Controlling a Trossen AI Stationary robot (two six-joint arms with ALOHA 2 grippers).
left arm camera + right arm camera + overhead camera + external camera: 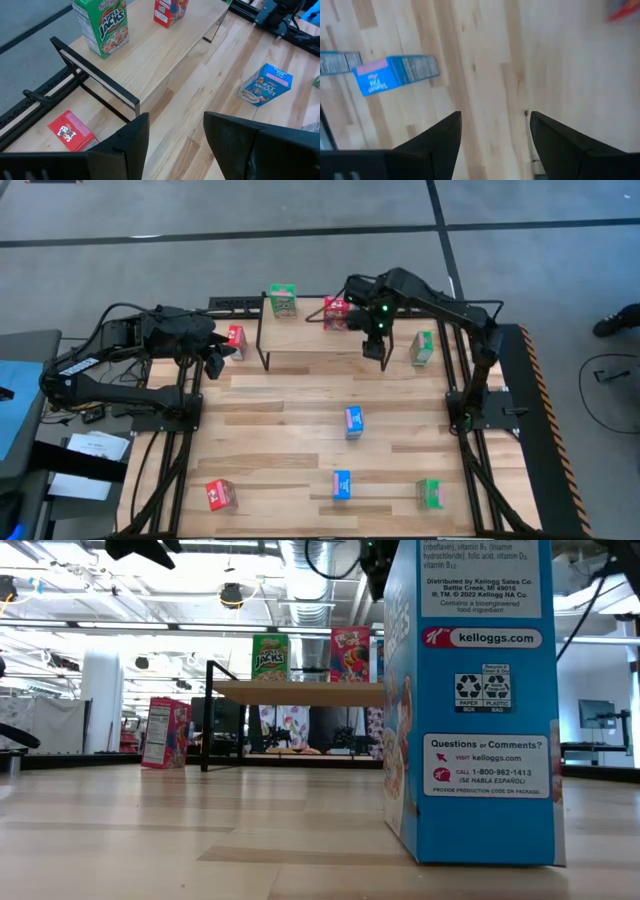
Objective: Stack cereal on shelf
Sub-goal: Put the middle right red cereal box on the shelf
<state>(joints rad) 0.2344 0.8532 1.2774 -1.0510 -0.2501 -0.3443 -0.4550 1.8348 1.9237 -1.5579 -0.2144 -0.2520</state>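
Shelf (165, 55): Apple Jacks box (101, 25). Blue box (470, 700): "kelloggs.com". Left pincer (172, 145), right pincer (495, 137) spread, empty.

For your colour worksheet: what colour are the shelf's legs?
Black; the shelf legs show best in the left wrist view.

Large slatted wooden tabletop (290, 440) fills the centre of the high view, pale planks running left to right.

Grey floor (150, 260) surrounds it, crossed by dark lines in the upper part of the frame.

Blue-topped surface (15, 405) at the far left edge.

White paper sheet (95, 448) lies lower left, just beside the table's frame.

Black shoe (620, 320) at the right edge; loose black cable (610, 375) curls on the floor below it.

In the low view, ceiling ducts and pipes (310, 565) run across the top; a white column (100, 700) stands at left.
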